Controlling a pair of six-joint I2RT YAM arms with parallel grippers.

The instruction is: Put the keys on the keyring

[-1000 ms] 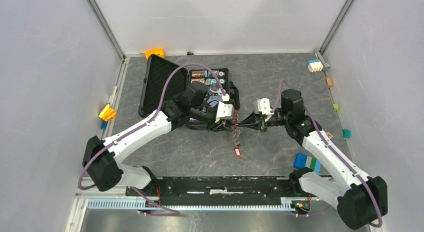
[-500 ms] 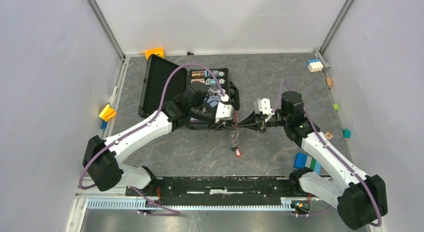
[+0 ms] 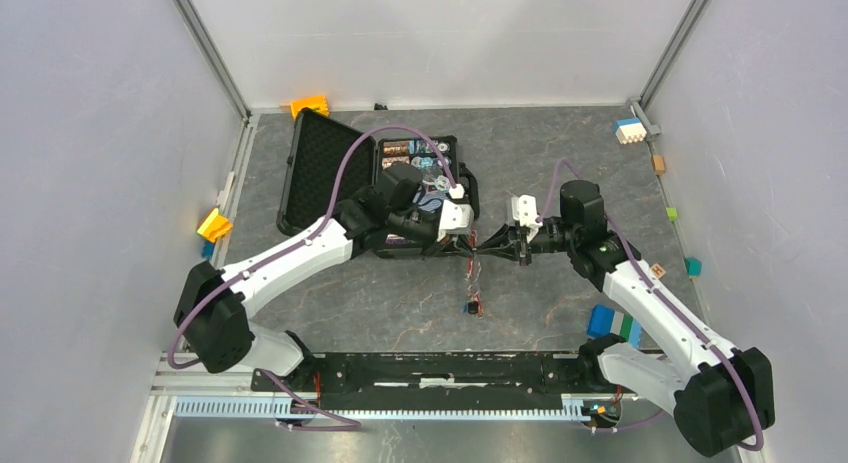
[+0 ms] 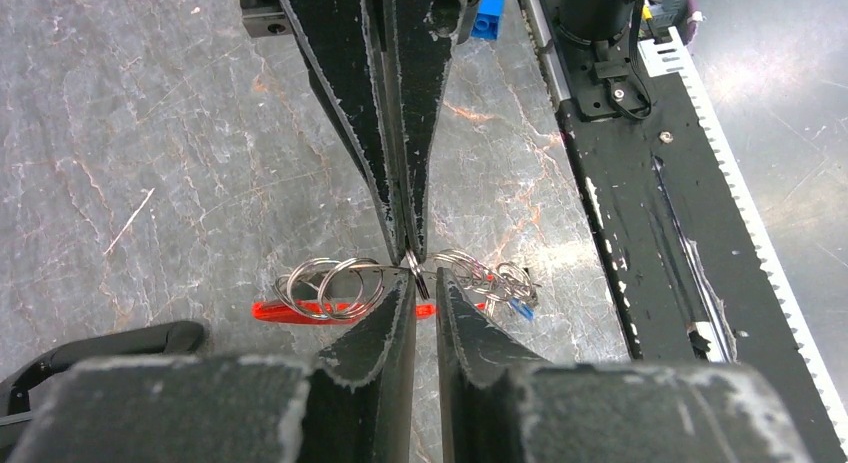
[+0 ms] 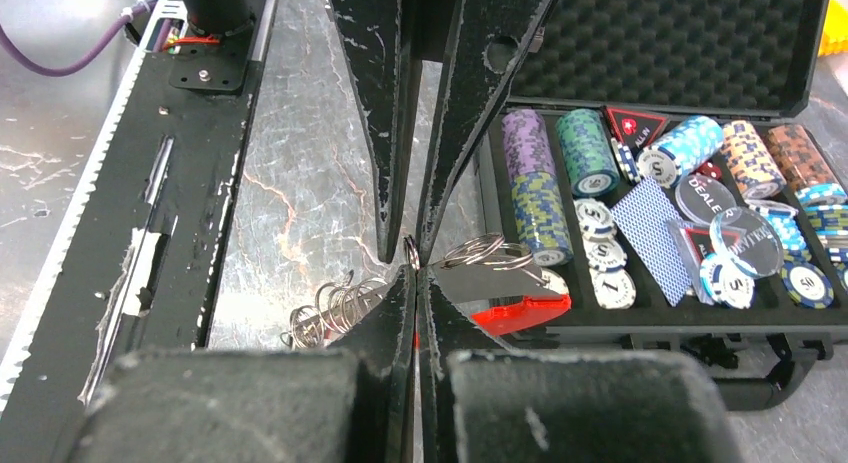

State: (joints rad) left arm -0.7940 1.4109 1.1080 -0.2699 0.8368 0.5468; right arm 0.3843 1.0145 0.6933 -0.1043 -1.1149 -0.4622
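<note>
Both pincers are tip to tip, right in the centre of the overhead view. My left pincer (image 4: pixel 424 287) is pressed almost together, closing on the thin wire of the keyring (image 4: pixel 335 285). My right pincer (image 4: pixel 408 253) comes down from the top of the frame, shut on the same wire from the other side.

The ring's loops fan out left of the pinch, and the red tag (image 4: pixel 290 311) lies under them at lower left. More small loops trail off to the right, ending at the blue key (image 4: pixel 519 306). I can't tell whether that key is already on the main ring. I can't pick out the red key for certain either.

I'd say I'm mid-threading. Next I need one grip to hold the coil steady while the other works a key's loop around the wire. It's a tiny move, and a slack pinch would drop everything onto the table (image 4: pixel 150 133).
</note>
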